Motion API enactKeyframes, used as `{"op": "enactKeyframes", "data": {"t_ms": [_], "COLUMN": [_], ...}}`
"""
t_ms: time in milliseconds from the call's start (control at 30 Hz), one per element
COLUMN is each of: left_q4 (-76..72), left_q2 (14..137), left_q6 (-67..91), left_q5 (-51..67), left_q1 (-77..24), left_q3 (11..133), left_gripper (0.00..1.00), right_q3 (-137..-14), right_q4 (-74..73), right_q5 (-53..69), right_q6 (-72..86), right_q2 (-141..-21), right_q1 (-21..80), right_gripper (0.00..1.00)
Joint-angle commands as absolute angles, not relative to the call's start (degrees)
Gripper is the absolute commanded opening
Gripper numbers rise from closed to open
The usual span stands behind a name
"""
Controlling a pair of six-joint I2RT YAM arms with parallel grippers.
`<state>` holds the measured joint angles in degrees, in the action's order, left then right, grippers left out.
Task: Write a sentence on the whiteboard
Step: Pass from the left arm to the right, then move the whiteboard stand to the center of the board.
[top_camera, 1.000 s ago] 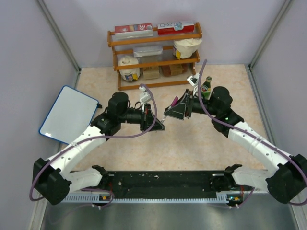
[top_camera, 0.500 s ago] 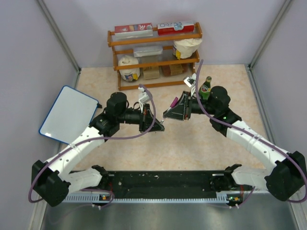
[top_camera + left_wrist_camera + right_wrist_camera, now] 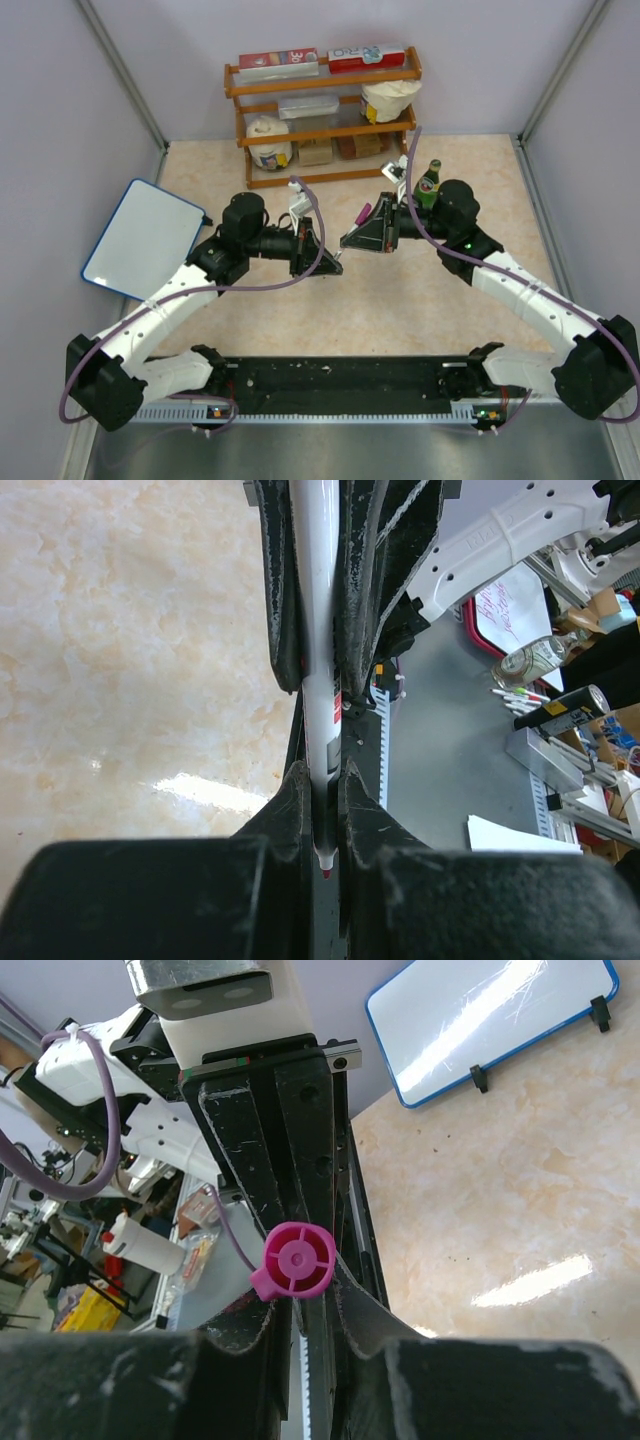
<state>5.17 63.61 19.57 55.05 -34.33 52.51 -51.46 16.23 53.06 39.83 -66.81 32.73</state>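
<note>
The whiteboard [image 3: 145, 235], white with a thin blue frame, lies at the table's far left, apart from both arms; it also shows in the right wrist view [image 3: 490, 1020]. My left gripper [image 3: 330, 262] [image 3: 320, 775] is shut on a white marker [image 3: 315, 630] whose red tip points back at the wrist. My right gripper [image 3: 345, 242] [image 3: 300, 1295] meets it tip to tip above the middle of the table and is shut on the marker's white barrel, below a magenta cap [image 3: 297, 1260] [image 3: 363, 212]. Its black fingers [image 3: 360, 580] flank the marker's far end.
A wooden shelf [image 3: 325, 110] with boxes, a jar and containers stands at the back. A green bottle [image 3: 430, 180] stands just behind my right wrist. Grey walls close in the left, right and back sides.
My right gripper has shifted slightly left against the left gripper. The left arm and the whiteboard have barely moved.
</note>
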Motion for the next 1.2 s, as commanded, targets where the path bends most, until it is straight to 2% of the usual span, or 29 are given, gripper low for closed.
{"op": "enactKeyframes", "data": {"t_ms": [0,67,100,167,200,267,400,567,867,1167], "left_q4": [2.9,3.6,4.0,4.8,4.9,5.0,5.4,10.4,22.4,36.4], "left_q2": [62.6,62.1,61.9,60.9,60.4,59.1,56.7,55.0,54.1,59.1], "left_q6": [17.9,17.7,17.4,16.8,16.7,16.5,17.6,19.1,24.2,35.9], "left_q5": [56.0,54.2,53.1,51.2,50.1,47.7,40.1,28.5,4.0,-14.8], "left_q1": [-34.2,-34.2,-34.3,-34.3,-34.1,-34.1,-34.2,-33.7,-30.0,-20.1], "left_q3": [52.7,52.8,52.9,52.6,52.2,51.7,49.7,48.1,48.0,48.9], "left_gripper": [0.00,0.03,0.18,0.58,0.70,0.80,0.85,0.90,0.99,0.98], "right_q3": [-53.0,-52.8,-52.9,-52.8,-52.7,-52.7,-51.1,-49.0,-45.9,-45.5], "right_q4": [16.0,15.4,14.7,12.5,10.9,6.6,3.0,1.4,1.4,1.8], "right_q5": [54.5,53.9,53.3,51.2,49.5,43.9,34.6,28.8,28.6,29.7], "right_q6": [39.7,39.5,38.9,37.5,36.7,34.6,33.0,32.9,32.9,30.9], "right_q2": [-66.8,-66.5,-66.4,-65.7,-65.3,-64.0,-61.4,-60.6,-61.3,-64.2], "right_q1": [33.6,33.6,33.6,33.6,33.6,33.6,33.5,32.5,28.6,27.9], "right_gripper": [0.00,0.00,0.00,0.00,0.00,0.00,0.00,0.00,0.00,0.00]}}
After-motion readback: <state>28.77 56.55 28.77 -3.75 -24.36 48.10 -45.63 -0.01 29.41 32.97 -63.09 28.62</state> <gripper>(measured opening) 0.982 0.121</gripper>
